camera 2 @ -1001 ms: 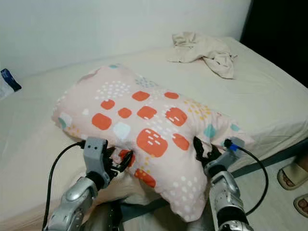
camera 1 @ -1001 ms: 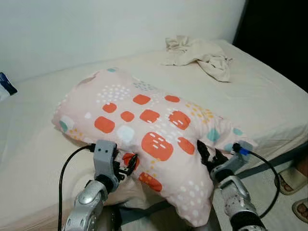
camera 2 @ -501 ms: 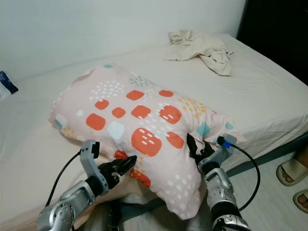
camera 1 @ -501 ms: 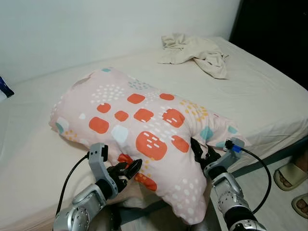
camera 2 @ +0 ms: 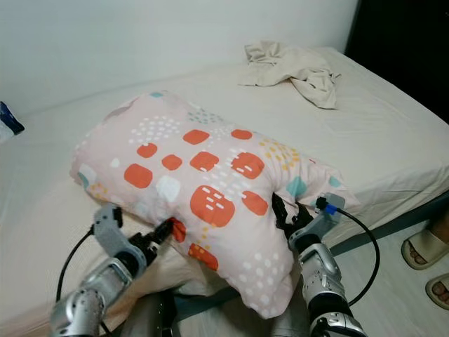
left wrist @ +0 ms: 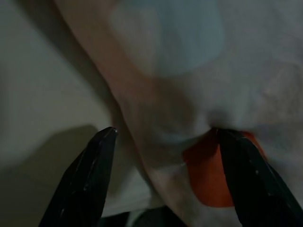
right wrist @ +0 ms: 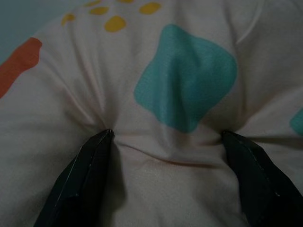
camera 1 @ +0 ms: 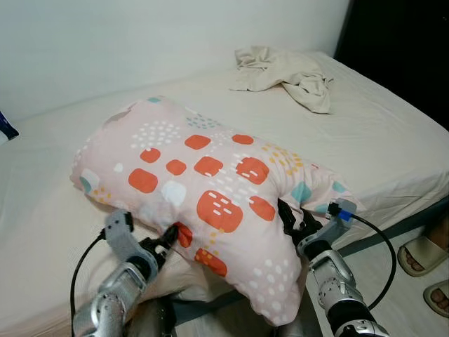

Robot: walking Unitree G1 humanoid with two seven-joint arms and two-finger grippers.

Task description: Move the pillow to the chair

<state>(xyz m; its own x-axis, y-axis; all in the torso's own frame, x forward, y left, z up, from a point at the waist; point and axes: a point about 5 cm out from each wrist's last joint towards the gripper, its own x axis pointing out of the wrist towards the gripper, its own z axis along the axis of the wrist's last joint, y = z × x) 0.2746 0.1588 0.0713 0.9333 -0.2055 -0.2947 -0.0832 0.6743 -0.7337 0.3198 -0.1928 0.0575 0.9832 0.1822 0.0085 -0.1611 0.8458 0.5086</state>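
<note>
The left tool point(camera 1: 167, 239) is pushed in at the near lower edge of the pillow point(camera 1: 210, 189), its two black fingers point(left wrist: 90, 179) spread wide with a fold of the pink cover bulging between them, one finger against an orange patch, the other over the sheet. The right tool point(camera 1: 293, 221) presses into the pillow's right end; its fingers point(right wrist: 85, 175) also stand wide apart, tips dug into the cloth on either side of a teal patch, the fabric puckered between them. Neither tool is closed on anything.

The pillow lies on the bed point(camera 1: 393, 140), long and plump, set at a slant with one end toward the wall and the other drooping over the near edge of the mattress. Its cover is pale pink with orange rounded squares, white dots, yellow specks and a few teal and pale blue blotches.

Further back, near the far corner of the bed, a crumpled beige cloth point(camera 1: 287, 70) sits well apart from the pillow. On the floor at the right are two sandals point(camera 1: 421, 256).
</note>
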